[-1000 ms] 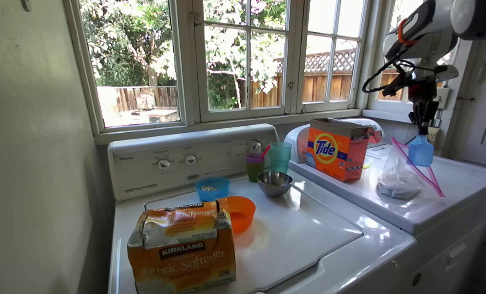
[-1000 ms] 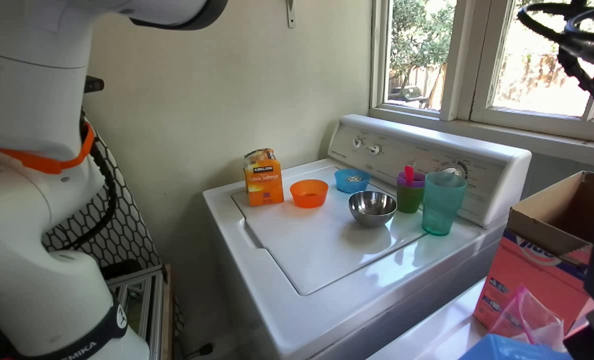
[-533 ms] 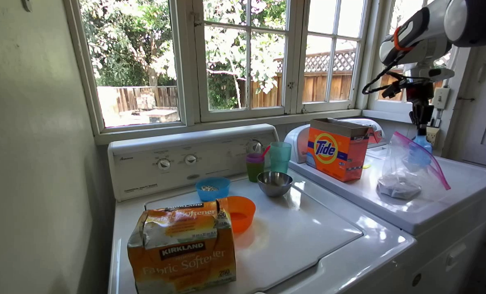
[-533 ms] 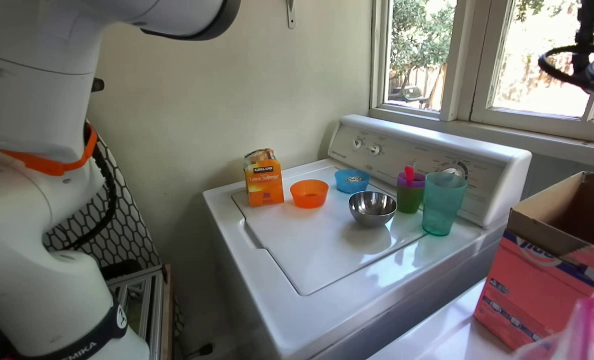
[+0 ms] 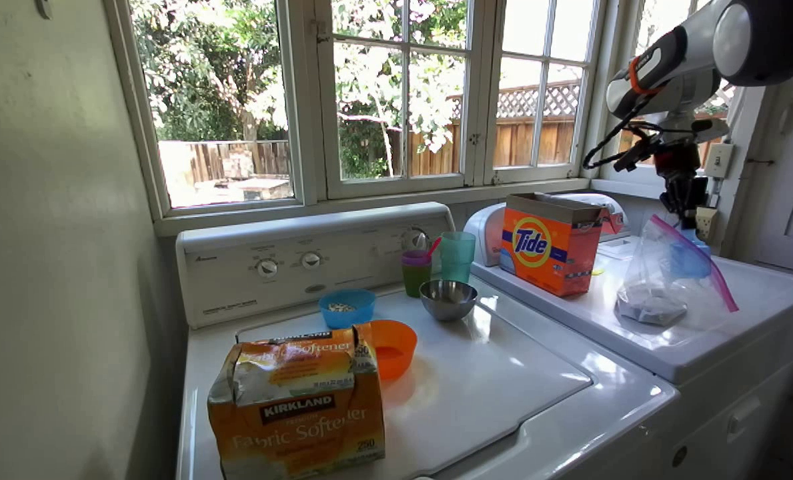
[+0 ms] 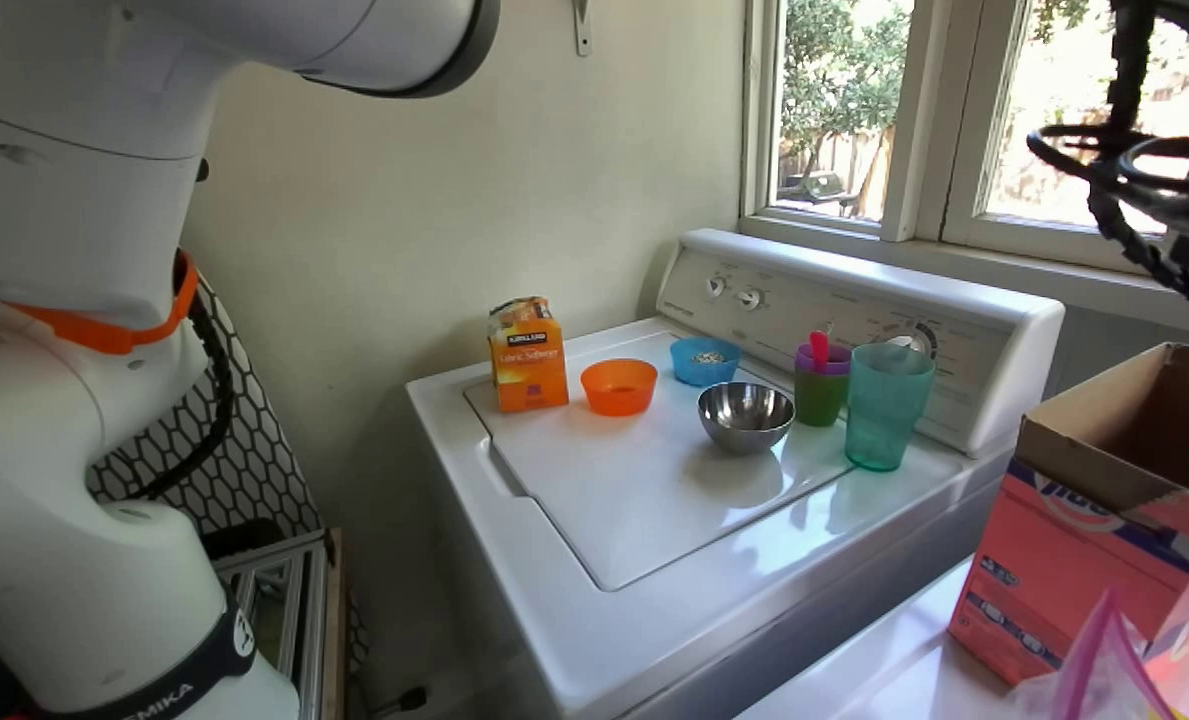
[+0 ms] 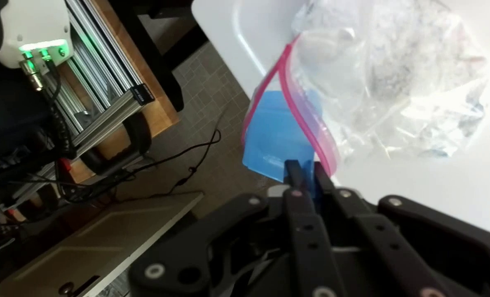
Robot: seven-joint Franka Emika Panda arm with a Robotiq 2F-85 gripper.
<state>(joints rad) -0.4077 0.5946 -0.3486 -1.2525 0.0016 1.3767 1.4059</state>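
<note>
The glossy white tops of two appliances form the counter (image 5: 496,387); over it reaches the white arm (image 6: 34,400), its base band reading EMIKA; an open-topped cardboard box (image 5: 549,250), bright orange, is marked Tide; a smaller, crumpled carton (image 5: 303,427) reads KIRKLAND, Fabric Softener, 250; near the Tide box rests a clear plastic bag (image 5: 649,303), pink along its zip, with pale, speckled contents; the claw (image 7: 308,178) is closed to a narrow gap, gripping the slim end of a blue scoop (image 7: 273,132); this smooth plastic piece hangs at the bag's mouth, though whether inside or behind cannot be told; elsewhere stand a teal tumbler (image 5: 458,257), a shiny steel bowl (image 5: 446,303), an orange bowl (image 5: 399,350), a blue bowl (image 5: 363,312) of small pale bits, and a green cup (image 5: 416,279) holding a pink handle (image 5: 434,247).
</note>
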